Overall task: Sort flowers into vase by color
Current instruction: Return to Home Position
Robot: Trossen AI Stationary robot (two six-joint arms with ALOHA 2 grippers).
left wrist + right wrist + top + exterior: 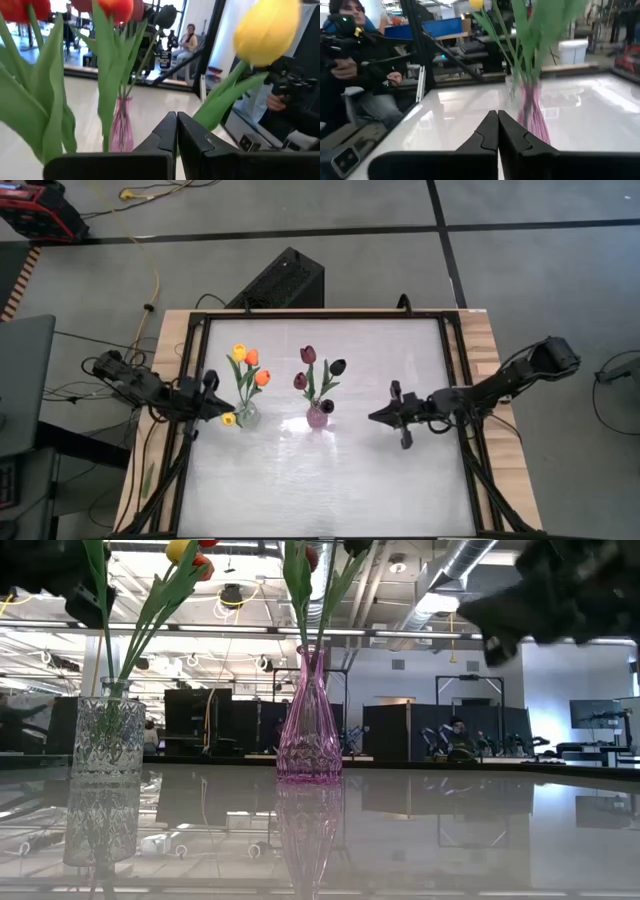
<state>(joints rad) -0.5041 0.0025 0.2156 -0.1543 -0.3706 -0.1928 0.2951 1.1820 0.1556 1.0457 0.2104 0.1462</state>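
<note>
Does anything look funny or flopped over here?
Nothing is spilled or broken. One yellow flower looks odd, though. Its head leans out above the clear vase, right next to the left gripper, while the other flowers in that vase stand tall.

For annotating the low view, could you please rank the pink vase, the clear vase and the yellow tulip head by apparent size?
1. Pink vase and clear vase: about alike, the pink taller, the clear wider.
2. Yellow tulip head: smallest, cropped by the picture's top.
</note>
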